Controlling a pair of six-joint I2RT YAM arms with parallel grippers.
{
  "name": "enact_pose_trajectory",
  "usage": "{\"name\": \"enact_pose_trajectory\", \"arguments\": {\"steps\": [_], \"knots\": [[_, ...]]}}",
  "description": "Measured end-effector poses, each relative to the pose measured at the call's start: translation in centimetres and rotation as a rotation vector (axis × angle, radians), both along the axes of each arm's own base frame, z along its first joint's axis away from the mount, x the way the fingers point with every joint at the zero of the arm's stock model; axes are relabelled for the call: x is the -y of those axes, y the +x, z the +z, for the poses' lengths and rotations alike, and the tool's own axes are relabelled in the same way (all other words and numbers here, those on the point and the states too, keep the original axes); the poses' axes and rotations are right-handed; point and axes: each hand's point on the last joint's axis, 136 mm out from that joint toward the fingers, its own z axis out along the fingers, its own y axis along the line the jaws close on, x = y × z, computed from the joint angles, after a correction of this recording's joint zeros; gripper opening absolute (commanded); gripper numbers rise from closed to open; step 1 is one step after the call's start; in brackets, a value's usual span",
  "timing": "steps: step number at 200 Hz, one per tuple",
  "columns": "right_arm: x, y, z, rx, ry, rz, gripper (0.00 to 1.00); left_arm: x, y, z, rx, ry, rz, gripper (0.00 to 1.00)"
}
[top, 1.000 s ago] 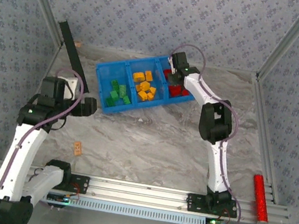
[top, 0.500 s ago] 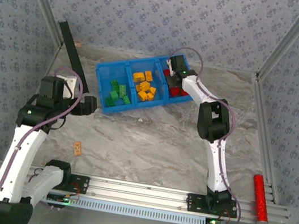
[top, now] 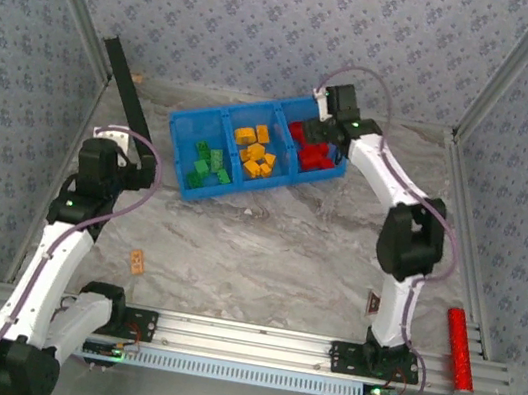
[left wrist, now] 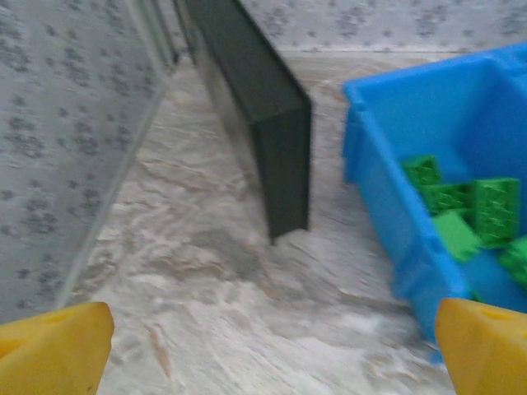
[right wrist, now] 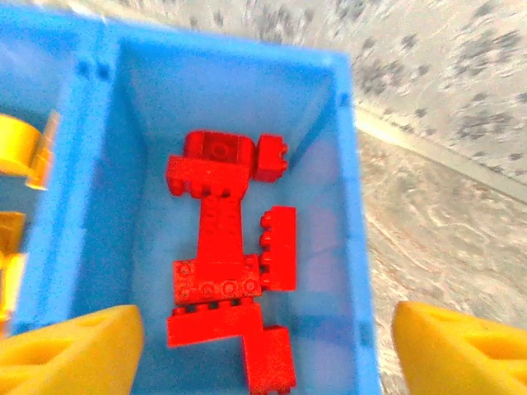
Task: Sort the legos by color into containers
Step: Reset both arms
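The blue bin (top: 182, 128) stands at the back of the table with its three containers side by side. Green legos (top: 209, 165) lie in the left one, orange-yellow legos (top: 257, 151) in the middle one and red legos (top: 314, 153) in the right one. My right gripper (top: 318, 132) hangs open over the red compartment; in the right wrist view several red legos (right wrist: 222, 247) lie loose below the right gripper (right wrist: 263, 354), with nothing between its fingers. My left gripper (top: 144, 169) is open over bare table left of the bin. The left gripper (left wrist: 272, 354) faces the black panel.
A black panel (top: 128, 99) leans against the left wall close to the bin's left end, black panel (left wrist: 263, 107). A tan tile (top: 137, 260) lies on the marble near the left arm. A red rod (top: 457, 346) lies at the right edge. An aluminium rail (top: 241, 336) runs along the front.
My right gripper has opened over the red compartment and drawn back a little to the right, its elbow swinging right. The left arm has pulled back to the left, away from the bin.
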Motion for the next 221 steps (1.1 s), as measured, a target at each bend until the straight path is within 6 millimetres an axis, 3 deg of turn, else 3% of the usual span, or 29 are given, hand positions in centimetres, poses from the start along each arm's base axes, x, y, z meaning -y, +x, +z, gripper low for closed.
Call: {"name": "enact_pose_trajectory", "arguments": {"steps": [7,22,43,58,82,109,142,167,192,221], "knots": [[0.3,-0.6,1.7,0.026,0.018,0.006,1.00,-0.6,0.4,-0.4,0.003,0.014,0.022,1.00],[0.9,-1.9,4.8,0.077,0.051,0.015,1.00,-2.3,1.3,-1.7,0.011,0.026,0.078,1.00],[1.4,-3.5,6.5,0.101,0.080,0.026,1.00,-4.2,2.0,-4.7,0.008,0.011,0.144,1.00],[1.7,-4.7,6.1,0.086,0.094,0.025,1.00,-5.0,2.8,-7.8,-0.022,-0.007,0.171,1.00],[2.6,-7.1,3.6,0.032,0.098,0.001,1.00,-4.9,3.8,-12.7,-0.062,-0.045,0.180,1.00],[4.6,-11.1,0.6,-0.019,0.116,-0.055,1.00,-4.6,3.5,-16.0,-0.046,-0.072,0.189,1.00],[6.7,-16.6,-1.4,-0.043,0.188,-0.093,1.00,-3.9,4.8,-15.6,0.039,-0.076,0.167,1.00],[7.5,-18.7,-0.9,-0.012,0.234,-0.122,1.00,-1.7,6.4,-14.9,0.111,-0.044,0.086,1.00],[9.1,-20.6,-0.7,0.066,0.250,-0.161,1.00,-0.2,6.7,-16.6,0.087,-0.019,0.027,1.00],[11.8,-22.4,-3.1,0.148,0.215,-0.242,1.00,-0.5,7.7,-16.3,0.080,-0.042,-0.010,1.00]]}}
